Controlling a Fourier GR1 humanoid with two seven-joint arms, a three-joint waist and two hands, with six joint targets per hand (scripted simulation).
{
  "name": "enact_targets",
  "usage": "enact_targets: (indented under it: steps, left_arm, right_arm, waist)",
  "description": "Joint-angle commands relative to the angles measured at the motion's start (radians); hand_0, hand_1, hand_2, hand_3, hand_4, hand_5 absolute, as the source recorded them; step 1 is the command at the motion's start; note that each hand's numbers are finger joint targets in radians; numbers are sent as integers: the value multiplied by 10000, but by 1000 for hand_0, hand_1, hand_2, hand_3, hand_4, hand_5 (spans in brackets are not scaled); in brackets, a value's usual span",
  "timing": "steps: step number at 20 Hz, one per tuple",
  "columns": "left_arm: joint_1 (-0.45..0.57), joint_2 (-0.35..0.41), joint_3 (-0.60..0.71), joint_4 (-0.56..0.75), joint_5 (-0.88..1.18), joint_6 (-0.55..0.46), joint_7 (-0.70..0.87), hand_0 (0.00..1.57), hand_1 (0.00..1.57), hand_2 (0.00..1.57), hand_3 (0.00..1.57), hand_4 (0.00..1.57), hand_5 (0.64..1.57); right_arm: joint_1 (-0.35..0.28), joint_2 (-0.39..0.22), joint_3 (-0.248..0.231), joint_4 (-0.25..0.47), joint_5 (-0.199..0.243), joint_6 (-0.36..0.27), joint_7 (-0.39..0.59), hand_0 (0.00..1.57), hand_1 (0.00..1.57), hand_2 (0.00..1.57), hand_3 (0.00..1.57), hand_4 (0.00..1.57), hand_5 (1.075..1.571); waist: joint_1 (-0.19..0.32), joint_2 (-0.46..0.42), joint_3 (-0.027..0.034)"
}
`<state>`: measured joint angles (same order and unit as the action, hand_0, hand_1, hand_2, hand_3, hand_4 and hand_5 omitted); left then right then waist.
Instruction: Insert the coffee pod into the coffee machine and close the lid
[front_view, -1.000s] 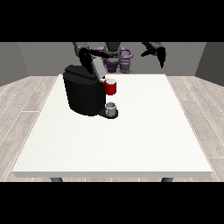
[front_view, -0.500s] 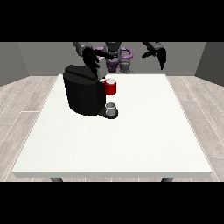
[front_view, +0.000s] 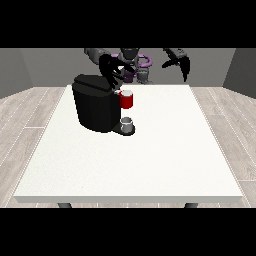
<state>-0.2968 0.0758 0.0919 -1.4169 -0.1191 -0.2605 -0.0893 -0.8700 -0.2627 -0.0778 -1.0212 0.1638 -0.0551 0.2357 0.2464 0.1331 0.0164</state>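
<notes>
A large white table (front_view: 150, 160) is filling the middle of the view, standing on a floor of pale grey planks (front_view: 30, 115), with plain grey walls (front_view: 45, 65) closing the room behind.

Counted items: one black coffee machine (front_view: 95, 107), one red pod holder (front_view: 127, 100) projecting at the machine's front, one small grey cup (front_view: 127, 123) sitting on the machine's base directly beneath the red part, and two black hands. A coffee pod as a separate object is not showing; whether it is sitting inside the red part cannot be told.

The machine is standing on the far half of the table, toward the view's left.

The hand at the view's left (front_view: 111, 70) is hovering above the machine's top rear edge, just behind and above the red pod holder, with its fingers spread and hanging downward; it is holding nothing. Contact with the lid cannot be confirmed.

The hand at the view's right (front_view: 179, 61) is raised in the air beyond the table's far edge, well apart from the machine, fingers drooping loosely and holding nothing.
</notes>
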Motion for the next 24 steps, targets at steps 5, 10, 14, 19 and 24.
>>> enact_targets:
  steps: [5,10,14,19,24]
  left_arm:
    - [-200,-36,-272,-21,62,-334,-352,0,0,0,0,439,1571]
    - [-737,-173,-345,73,14,-215,-361,0,0,0,0,429,1571]
    - [-979,-297,-623,32,-5,-375,-350,0,0,0,0,444,1571]
    - [-1509,-317,-733,143,-99,-384,-308,0,0,0,0,426,1571]
    - [-1934,-355,-724,233,88,-567,-310,0,0,0,0,254,1571]
  right_arm:
    - [-1294,241,195,-592,74,168,-40,0,0,0,0,160,1571]
    - [-1482,208,254,-945,173,409,224,0,0,0,0,87,1571]
    - [-1812,-237,4,-881,482,298,116,0,0,0,0,0,1571]
    - [-2095,-528,-220,-1123,496,459,544,0,0,0,0,0,1571]
    - [-2043,-718,-509,-1707,377,513,1197,0,0,0,0,0,1571]
  waist:
    - [1482,343,-164]
    - [1749,677,-165]
    - [2276,1077,-160]
    - [2830,1523,-155]
    - [3353,1814,-152]
